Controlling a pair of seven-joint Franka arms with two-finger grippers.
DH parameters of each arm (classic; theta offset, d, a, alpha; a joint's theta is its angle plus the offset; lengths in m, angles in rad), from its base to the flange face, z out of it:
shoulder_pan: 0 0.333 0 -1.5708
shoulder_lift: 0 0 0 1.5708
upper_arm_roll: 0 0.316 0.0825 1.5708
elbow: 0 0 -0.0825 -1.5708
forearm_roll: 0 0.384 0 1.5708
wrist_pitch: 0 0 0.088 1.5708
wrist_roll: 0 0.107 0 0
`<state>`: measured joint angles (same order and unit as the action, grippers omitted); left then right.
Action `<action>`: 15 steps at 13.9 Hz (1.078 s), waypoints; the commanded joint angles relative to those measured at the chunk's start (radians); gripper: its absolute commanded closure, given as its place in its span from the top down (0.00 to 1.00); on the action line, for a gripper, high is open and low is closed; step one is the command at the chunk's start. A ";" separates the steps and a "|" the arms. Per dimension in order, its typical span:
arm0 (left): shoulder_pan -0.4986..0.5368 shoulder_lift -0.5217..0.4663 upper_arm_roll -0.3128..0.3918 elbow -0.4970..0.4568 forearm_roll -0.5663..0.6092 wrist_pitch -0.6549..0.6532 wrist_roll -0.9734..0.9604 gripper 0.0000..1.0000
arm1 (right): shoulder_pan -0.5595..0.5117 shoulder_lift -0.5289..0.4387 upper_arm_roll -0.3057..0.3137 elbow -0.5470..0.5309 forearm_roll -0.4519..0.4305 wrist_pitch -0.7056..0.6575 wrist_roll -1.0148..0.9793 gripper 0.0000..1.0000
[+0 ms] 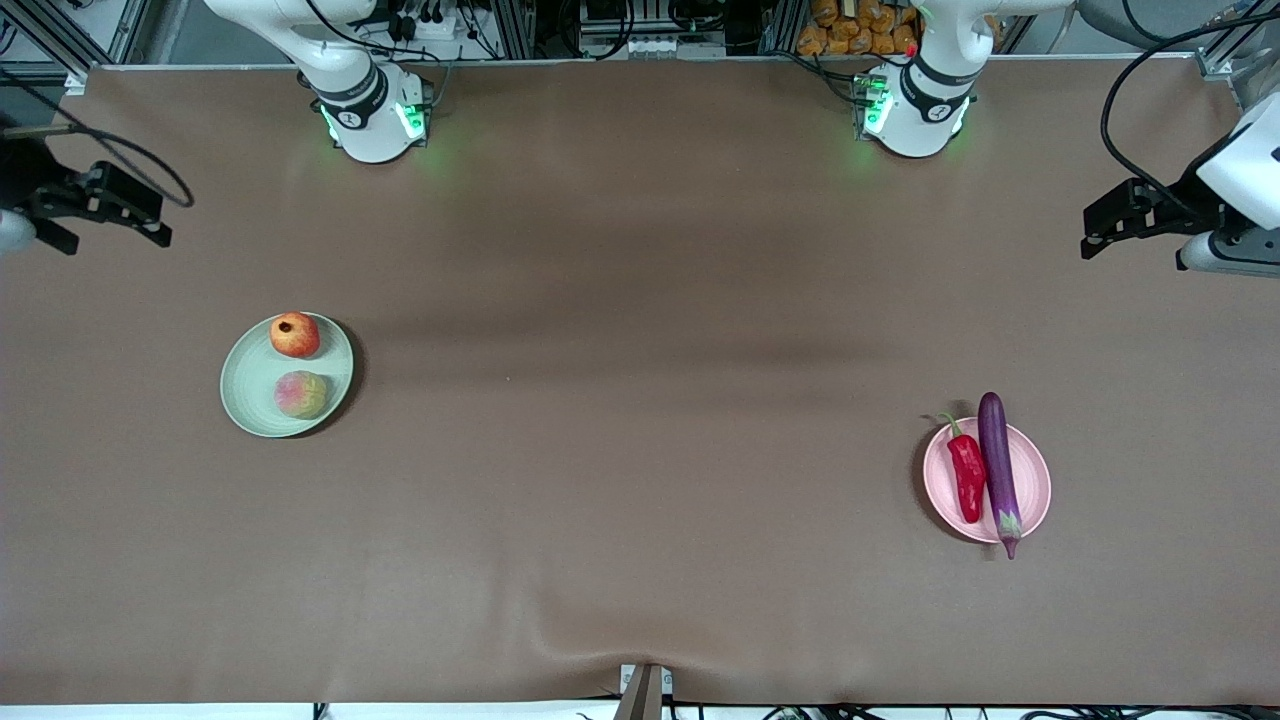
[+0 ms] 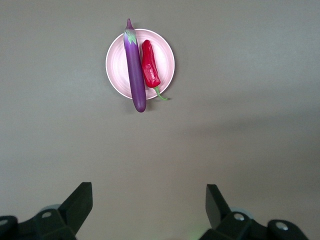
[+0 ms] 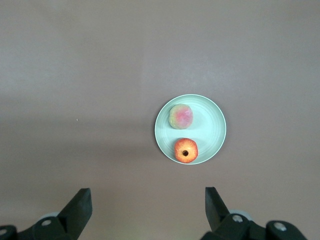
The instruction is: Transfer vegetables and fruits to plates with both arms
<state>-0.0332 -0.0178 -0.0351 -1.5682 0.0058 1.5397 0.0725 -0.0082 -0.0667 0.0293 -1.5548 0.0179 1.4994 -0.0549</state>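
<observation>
Brown surface with both plates loaded. Nearest the front camera, toward the left arm's end of the surface, lay the pale pink plate, carrying the vegetables side by side. The purple eggplant lay lengthwise across the plate, both ends overhanging the rim, its green-capped stem end pointing toward the front camera. The red chili pepper lay just beside the eggplant, on the side toward the right arm's end, its curled green stem reaching over the rim toward the robots' bases.

Farther from the front camera, toward the right arm's end, sat the pale green plate, holding the fruits. The peach rested on the part of the plate nearer the camera; the pomegranate, crown upward, rested on the part nearer the bases, close to the peach but apart from it.

Farthest back, the left gripper hung raised at the left arm's end of the surface, its fingers apart and holding nothing. The right gripper hung likewise at the right arm's end, its fingers apart and empty.
</observation>
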 commanded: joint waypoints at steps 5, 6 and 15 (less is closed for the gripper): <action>0.007 0.004 -0.006 0.014 -0.006 0.000 -0.013 1.00 | -0.027 0.050 0.003 0.104 -0.019 -0.044 -0.066 1.00; 0.007 0.004 -0.006 0.014 -0.009 0.000 -0.013 1.00 | -0.030 0.050 0.001 0.108 -0.015 -0.051 -0.069 1.00; 0.004 0.015 -0.008 0.014 -0.010 0.003 -0.017 1.00 | -0.033 0.047 -0.011 0.110 -0.003 -0.084 -0.066 1.00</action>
<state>-0.0333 -0.0172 -0.0370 -1.5682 0.0058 1.5406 0.0725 -0.0304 -0.0319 0.0133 -1.4736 0.0154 1.4364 -0.1083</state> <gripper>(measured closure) 0.000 0.000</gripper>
